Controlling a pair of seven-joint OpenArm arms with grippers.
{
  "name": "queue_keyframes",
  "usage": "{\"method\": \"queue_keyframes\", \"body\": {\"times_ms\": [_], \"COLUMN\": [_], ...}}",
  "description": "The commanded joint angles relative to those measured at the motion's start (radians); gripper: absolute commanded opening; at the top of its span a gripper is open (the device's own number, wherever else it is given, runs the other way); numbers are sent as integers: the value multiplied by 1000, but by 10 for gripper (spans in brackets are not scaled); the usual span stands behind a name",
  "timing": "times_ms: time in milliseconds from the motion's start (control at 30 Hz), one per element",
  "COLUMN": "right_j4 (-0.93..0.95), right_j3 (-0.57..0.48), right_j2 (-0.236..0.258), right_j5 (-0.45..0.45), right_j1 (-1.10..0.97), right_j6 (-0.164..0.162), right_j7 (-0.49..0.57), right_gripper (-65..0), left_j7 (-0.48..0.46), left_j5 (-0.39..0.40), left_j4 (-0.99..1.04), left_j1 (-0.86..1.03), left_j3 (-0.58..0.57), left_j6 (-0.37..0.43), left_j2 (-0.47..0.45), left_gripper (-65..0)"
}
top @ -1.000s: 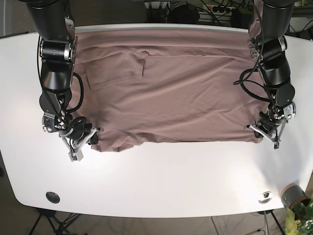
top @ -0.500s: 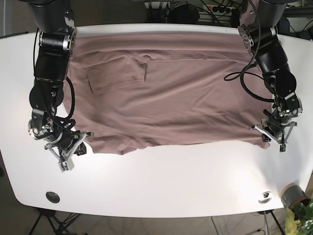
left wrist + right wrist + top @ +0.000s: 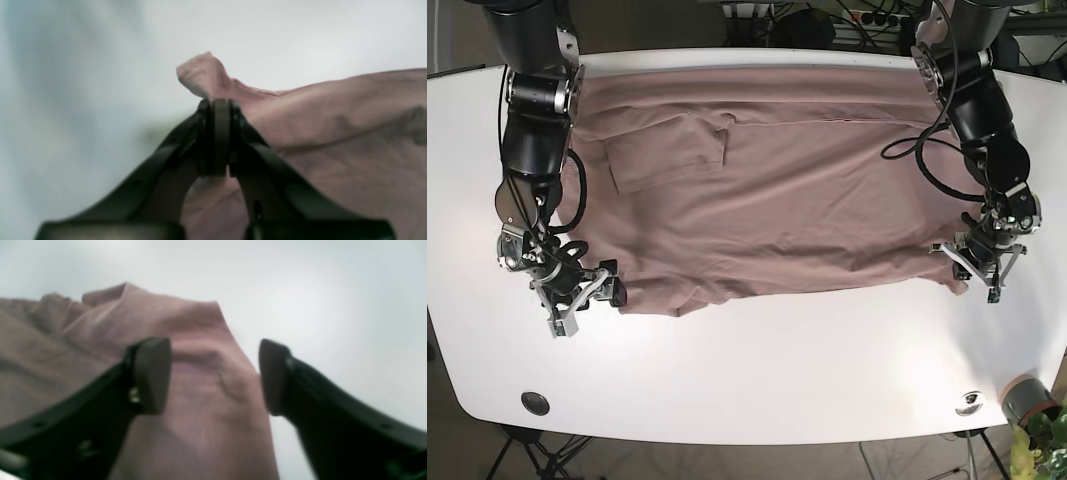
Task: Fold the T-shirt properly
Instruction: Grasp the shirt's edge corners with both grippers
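Note:
A mauve T-shirt [image 3: 777, 190] lies spread flat across the white table [image 3: 757, 370], with one sleeve folded in at the upper left. My left gripper [image 3: 975, 270] sits at the shirt's lower corner on the base view's right. The left wrist view shows the left gripper [image 3: 216, 106] shut on a pinched peak of shirt fabric [image 3: 203, 75]. My right gripper [image 3: 587, 292] is at the lower corner on the base view's left. In the right wrist view the right gripper [image 3: 215, 373] is open, and its fingers [image 3: 151, 373] straddle the shirt corner [image 3: 200, 340] without pinching it.
A black round fitting [image 3: 534, 402] and a silver one [image 3: 970, 402] are set in the table near its front edge. A potted plant [image 3: 1032, 410] stands off the front right corner. Cables and a power strip [image 3: 867, 18] lie behind the table.
The arm on the base view's left swung outward, then came back in to the shirt's lower corner. The other arm shifted slightly up and inward, still on its corner.

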State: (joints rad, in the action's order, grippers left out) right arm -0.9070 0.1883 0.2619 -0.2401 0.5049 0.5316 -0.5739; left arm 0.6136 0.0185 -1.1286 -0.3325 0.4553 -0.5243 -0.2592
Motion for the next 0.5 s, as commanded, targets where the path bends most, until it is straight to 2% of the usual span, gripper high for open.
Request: {"method": "queue_keyframes", "body": {"times_ms": [0, 100, 267, 367, 467], "right_j4": [85, 176, 233, 236, 236], "right_j3": [3, 3, 3, 3, 3], "right_j2": [23, 23, 7, -29, -43], "right_j5": [-12, 6, 103, 138, 146], "right_j1": [62, 99, 110, 105, 102], "right_j6": [3, 3, 11, 11, 11], "right_j7": [82, 133, 187, 190, 188], "right_gripper": [-152, -138, -140, -140, -140], "left_j7": [-18, -18, -18, -18, -18], "left_j5": [11, 11, 11, 11, 11], "left_j4": [-14, -14, -18, -18, -18], "left_j1": [-27, -26, -26, -26, -26], "left_j3": [1, 1, 1, 1, 1], "left_j6": [-1, -1, -3, -3, -3], "left_j2": [-16, -18, -18, -18, -18], "left_gripper": [-650, -650, -650, -650, -650]}}
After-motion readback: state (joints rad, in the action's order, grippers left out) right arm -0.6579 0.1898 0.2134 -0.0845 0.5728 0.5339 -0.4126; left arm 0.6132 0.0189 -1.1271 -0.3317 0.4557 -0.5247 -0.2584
